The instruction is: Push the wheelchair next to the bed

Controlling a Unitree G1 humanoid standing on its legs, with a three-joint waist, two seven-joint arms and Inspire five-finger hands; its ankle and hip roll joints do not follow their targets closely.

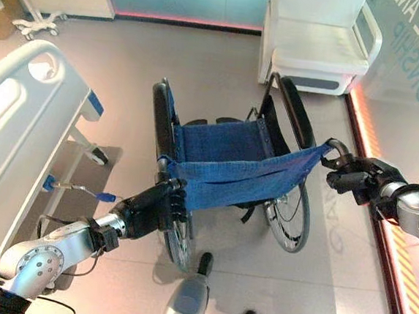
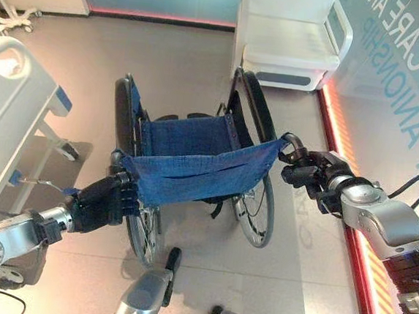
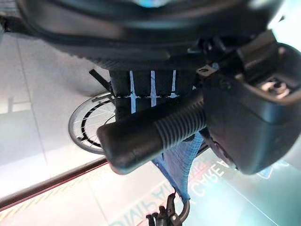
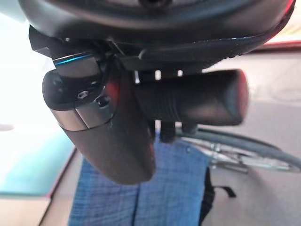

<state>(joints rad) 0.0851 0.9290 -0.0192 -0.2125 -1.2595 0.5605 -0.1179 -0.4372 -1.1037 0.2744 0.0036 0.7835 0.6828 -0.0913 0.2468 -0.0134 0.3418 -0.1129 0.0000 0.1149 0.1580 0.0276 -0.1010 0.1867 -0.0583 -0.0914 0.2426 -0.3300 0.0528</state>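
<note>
The wheelchair (image 1: 230, 173) stands on the floor (image 1: 128, 84) between the two arms, its blue cloth backrest (image 1: 241, 176) stretched from one robot hand to the other and its seat facing away from them. The left robot hand (image 1: 154, 207) has its fingers curled round the left push handle (image 3: 150, 134); the left wrist view shows the ribbed black grip lying across the palm with the thumb (image 3: 249, 122) closed beside it. The right robot hand (image 1: 354, 177) is wrapped round the right push handle (image 4: 193, 103) in the same way, and the right wrist view shows the thumb (image 4: 110, 132) folded over the grip with the blue cloth just beyond.

The bed (image 1: 21, 133), white with a rail, lies off to the outer side of the left robot hand, near it but apart from the wheelchair. A white armchair (image 1: 319, 42) stands well beyond the wheelchair, ahead of the right robot hand. A glowing red strip (image 1: 378, 238) runs along the floor beneath the right robot hand.
</note>
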